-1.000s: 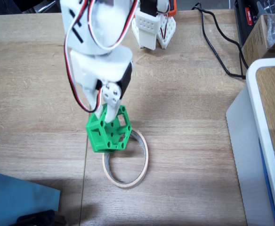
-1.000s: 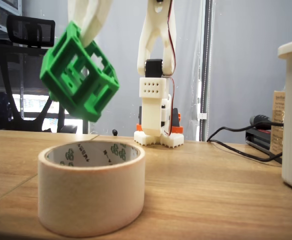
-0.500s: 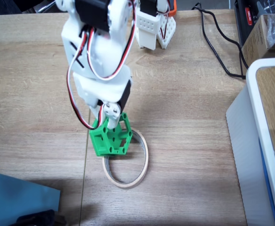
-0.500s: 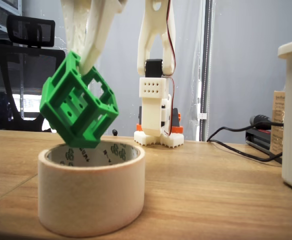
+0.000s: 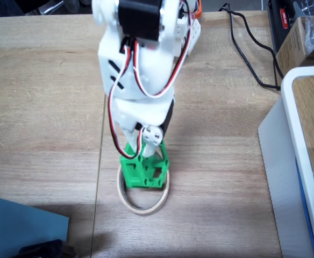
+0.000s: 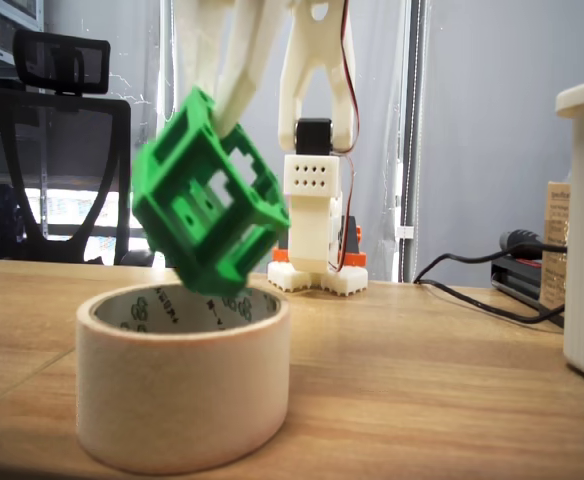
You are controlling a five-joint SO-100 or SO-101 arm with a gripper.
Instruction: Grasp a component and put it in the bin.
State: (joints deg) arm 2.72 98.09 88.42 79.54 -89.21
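The bright green component [image 5: 144,171] [image 6: 210,208] hangs tilted in the air, held by my white gripper [image 5: 148,146] [image 6: 227,110], which is shut on its upper edge. It hovers just over the beige tape ring, the bin [image 5: 130,200] [image 6: 177,405], above the ring's far part. In the low fixed view its lowest corner sits about level with the ring's rim. The arm's white body covers the component's top from above.
The arm's base [image 6: 314,235] stands at the back of the wooden table [image 5: 49,97]. A large white-edged box [image 5: 299,161] fills the right side, with black cables [image 5: 248,48] behind it. A blue object [image 5: 17,226] lies at the lower left corner.
The gripper carried the green component to the right, from the ring's left edge to over the ring, dipping low and then rising slightly.
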